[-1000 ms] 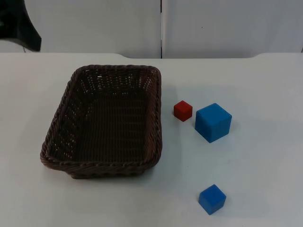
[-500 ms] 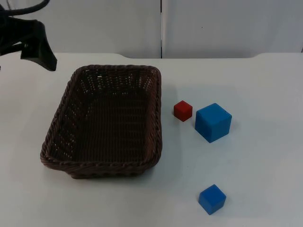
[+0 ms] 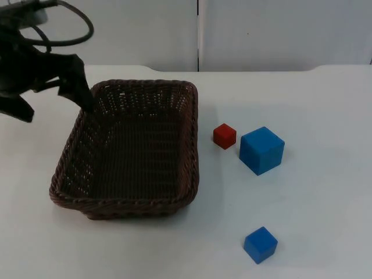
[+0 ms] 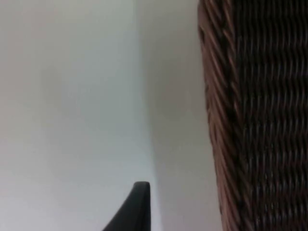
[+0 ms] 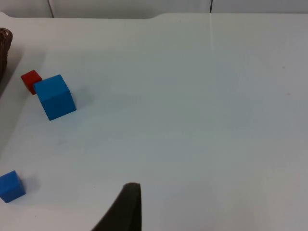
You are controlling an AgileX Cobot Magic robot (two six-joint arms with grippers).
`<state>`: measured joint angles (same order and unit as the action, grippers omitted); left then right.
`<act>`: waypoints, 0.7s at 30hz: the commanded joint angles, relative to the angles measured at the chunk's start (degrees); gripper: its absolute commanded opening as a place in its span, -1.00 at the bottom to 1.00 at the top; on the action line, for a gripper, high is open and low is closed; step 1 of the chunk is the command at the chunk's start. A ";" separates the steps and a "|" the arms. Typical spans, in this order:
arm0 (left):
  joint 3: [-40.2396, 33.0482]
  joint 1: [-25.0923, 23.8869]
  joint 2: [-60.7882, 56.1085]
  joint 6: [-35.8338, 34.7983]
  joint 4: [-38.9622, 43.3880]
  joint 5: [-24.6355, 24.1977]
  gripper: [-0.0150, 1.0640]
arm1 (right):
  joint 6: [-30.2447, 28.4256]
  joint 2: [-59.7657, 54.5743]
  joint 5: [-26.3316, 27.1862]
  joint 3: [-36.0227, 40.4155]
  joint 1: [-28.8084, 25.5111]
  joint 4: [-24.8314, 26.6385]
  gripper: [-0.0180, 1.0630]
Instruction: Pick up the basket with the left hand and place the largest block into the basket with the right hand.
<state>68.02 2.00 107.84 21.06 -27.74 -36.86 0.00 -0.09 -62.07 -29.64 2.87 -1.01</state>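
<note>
Top view: left gripper (image 3: 55, 99), fingers spread open, hangs over the far left corner of the basket (image 3: 131, 148), one finger at the rim, the other outside it, nothing gripped. Left wrist view: the woven wall (image 4: 250, 115) runs just beside the fingertip, with bare table (image 4: 72, 96) on the other side. Beyond the basket, well apart from this gripper, sit a red block (image 3: 224, 135), touching or nearly touching the big blue block (image 3: 261, 150), and a small blue block (image 3: 260, 244) nearer the camera. Right gripper: cannot tell whether it is open or closed; that arm waits. Likely risks: closing off-centre could pinch only rim weave, so the basket tips or slips; later, the red block may be nudged.
</note>
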 commanded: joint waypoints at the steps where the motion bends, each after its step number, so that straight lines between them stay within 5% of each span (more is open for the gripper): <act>1: 1.05 0.36 1.57 2.86 -3.32 -0.56 0.81 | -0.90 0.09 0.23 0.09 -0.35 -0.28 0.98; 21: 4.37 0.36 12.80 4.03 -9.22 1.98 0.81 | -0.89 0.09 0.23 0.09 -0.35 -0.40 0.98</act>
<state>72.06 2.00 119.86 24.88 -34.56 -35.96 0.00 -0.09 -62.07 -29.64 2.87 -1.01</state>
